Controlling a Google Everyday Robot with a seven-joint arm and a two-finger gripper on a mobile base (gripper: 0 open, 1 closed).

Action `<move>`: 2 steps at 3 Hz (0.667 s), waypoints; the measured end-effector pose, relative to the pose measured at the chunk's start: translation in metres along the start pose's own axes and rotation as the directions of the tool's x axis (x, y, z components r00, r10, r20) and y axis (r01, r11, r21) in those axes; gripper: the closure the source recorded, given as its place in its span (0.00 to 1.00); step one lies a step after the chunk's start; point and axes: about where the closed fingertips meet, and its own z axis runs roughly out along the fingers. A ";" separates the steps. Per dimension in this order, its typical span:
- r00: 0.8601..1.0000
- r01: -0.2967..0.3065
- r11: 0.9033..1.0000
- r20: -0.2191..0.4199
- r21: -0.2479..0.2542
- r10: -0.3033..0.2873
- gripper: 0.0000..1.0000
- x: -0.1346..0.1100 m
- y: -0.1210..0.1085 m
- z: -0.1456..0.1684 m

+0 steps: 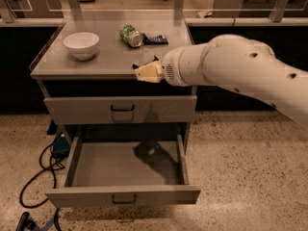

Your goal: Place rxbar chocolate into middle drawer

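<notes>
Gripper (147, 72) hovers high above the open middle drawer (122, 195), seemingly clamped on the rxbar chocolate (138, 65), just a dark sliver showing; we judge the drawer's floor lies straight below.

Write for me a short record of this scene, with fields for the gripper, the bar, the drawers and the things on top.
gripper: gripper at the countertop's front edge, higher than the open drawer
bar: rxbar chocolate held in the gripper, not yet in the drawer
drawers: middle drawer pulled out; upper drawer closed
on top: white bowl, green can on its side, dark blue bar beside the can
</notes>
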 end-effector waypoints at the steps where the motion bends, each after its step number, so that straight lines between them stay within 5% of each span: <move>1: 0.999 -0.043 0.999 -0.007 0.025 0.043 1.00 0.037 0.016 0.018; 2: 0.983 -0.176 0.984 -0.040 0.017 0.177 1.00 0.107 0.033 0.049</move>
